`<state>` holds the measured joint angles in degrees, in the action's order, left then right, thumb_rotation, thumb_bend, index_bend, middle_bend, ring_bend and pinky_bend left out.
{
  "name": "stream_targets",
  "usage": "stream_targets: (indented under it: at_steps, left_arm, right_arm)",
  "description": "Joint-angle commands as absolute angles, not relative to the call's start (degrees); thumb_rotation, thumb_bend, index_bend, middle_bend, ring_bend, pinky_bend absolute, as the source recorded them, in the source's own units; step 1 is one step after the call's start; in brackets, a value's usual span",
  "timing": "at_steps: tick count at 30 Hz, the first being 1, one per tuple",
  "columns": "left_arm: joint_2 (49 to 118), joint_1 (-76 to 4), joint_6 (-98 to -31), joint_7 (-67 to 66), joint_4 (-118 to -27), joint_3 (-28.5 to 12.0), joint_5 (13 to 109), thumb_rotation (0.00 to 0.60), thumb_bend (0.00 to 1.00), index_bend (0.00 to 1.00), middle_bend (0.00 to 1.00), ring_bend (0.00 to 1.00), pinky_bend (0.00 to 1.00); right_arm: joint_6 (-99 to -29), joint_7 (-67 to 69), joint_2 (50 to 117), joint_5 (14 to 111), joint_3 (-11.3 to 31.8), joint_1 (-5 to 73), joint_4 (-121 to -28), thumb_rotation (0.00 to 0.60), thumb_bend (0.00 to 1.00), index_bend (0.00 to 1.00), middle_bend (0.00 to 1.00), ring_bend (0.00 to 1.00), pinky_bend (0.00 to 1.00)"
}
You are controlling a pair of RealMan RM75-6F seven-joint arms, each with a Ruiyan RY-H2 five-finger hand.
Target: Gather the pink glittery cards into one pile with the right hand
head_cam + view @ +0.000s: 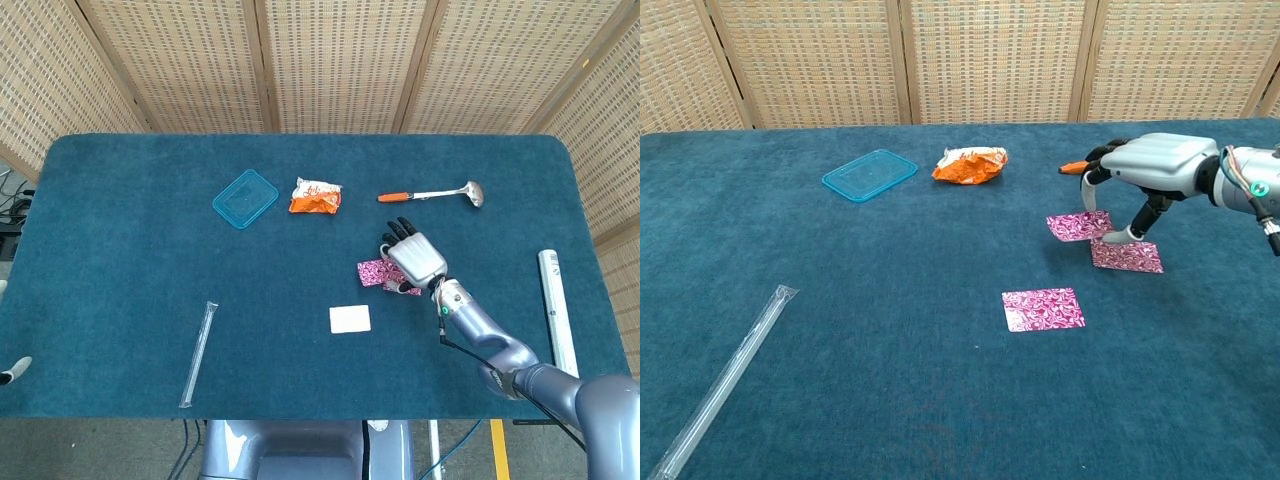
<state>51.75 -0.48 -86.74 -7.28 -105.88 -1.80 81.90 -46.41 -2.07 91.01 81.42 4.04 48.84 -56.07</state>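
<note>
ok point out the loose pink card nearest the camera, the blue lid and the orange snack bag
loose pink card (1043, 309), chest view, middle of its glittery face
blue lid (870, 174), chest view, centre of its flat panel
orange snack bag (971, 164), chest view, middle of the crumpled body
</note>
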Motion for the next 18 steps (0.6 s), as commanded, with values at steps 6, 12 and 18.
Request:
stream_targets:
  at_steps: [6, 12, 18]
  left_arm:
    - [51.9, -0.3, -86.9, -7.0, -105.7, -1.6, 81.9, 0.600, 0.05, 0.00, 0.00, 0.00, 0.00]
    - [51.8, 0.0, -87.2, -6.8, -105.6, -1.6, 81.9, 0.600, 0.05, 0.00, 0.00, 0.00, 0.00]
    - [51.6, 0.1, -87.3, -6.8, -105.7, -1.4, 81.9, 0.600, 0.05, 0.00, 0.00, 0.00, 0.00]
  right_arm:
    - [-46.9, -1.6, 90.6, 81.4, 3.2, 47.1, -55.5, 0.600, 0.31, 0.48, 0.23, 0.00, 0.00]
    - [-46.8, -0.8, 90.6, 81.7, 2.3, 46.0, -53.9, 0.600, 0.31, 0.48, 0.23, 0.00, 0.00]
    - [-46.8, 1.0, 90.8, 82.5, 1.5, 45.1, -51.9, 0.600, 0.31, 0.46, 0.22, 0.00, 0.00]
